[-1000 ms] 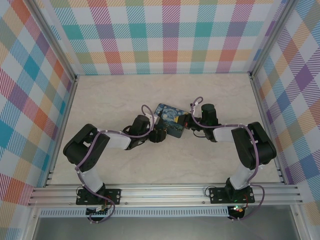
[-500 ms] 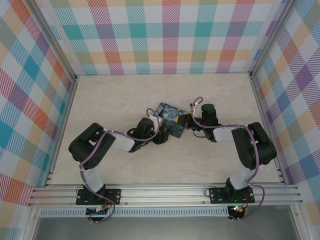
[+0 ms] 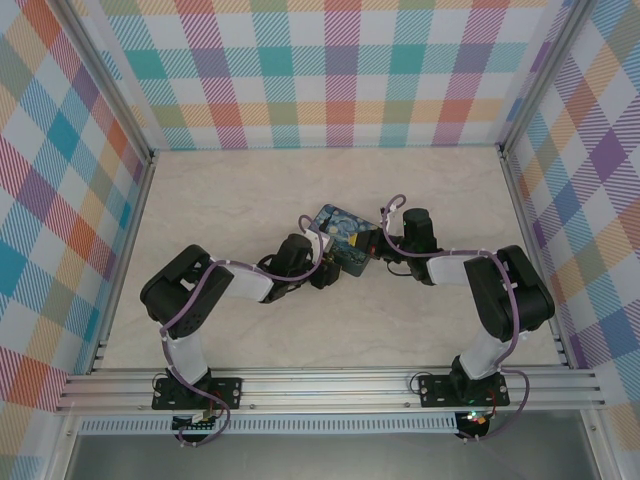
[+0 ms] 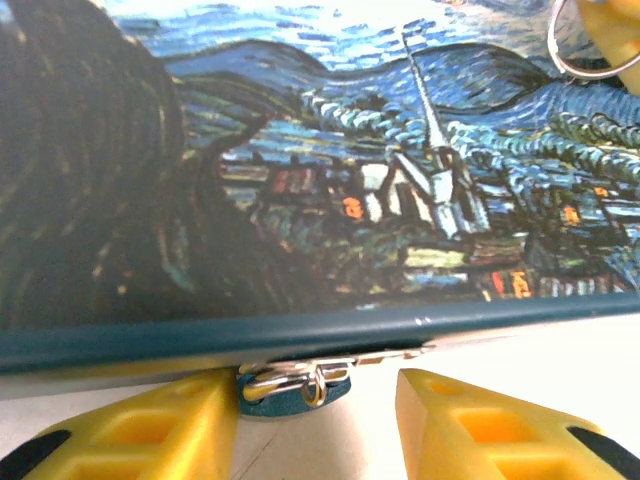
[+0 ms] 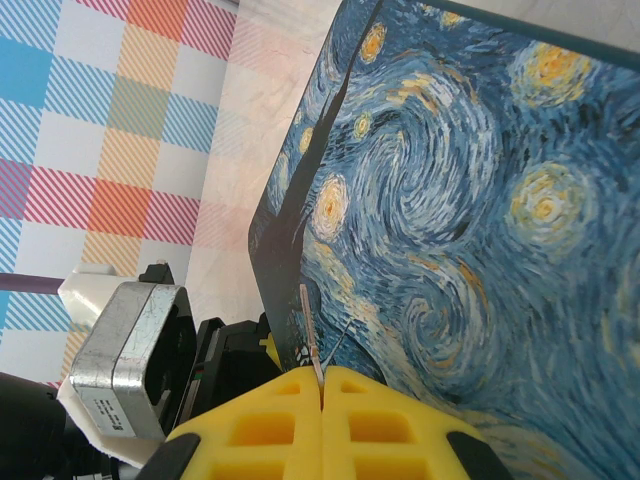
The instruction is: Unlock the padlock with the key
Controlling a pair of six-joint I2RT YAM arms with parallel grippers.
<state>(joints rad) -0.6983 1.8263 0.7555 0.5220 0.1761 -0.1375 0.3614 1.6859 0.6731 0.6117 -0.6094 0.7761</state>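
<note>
I am bracketing the padlock (image 4: pixel 290 385) under the tin's (image 4: pixel 330 180) edge, left gripper (image 4: pixel 315 425) fingers apart, to steady it. The right gripper (image 5: pixel 322 385), fingers together, is pinching the key (image 5: pixel 309 335) for insertion.

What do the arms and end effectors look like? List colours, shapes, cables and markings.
Left arm and right arm: black joints, white links, a lilac cable looped along each, black bases. Left end effector and right end effector: yellow fingers with recessed pockets and black patches.
</note>
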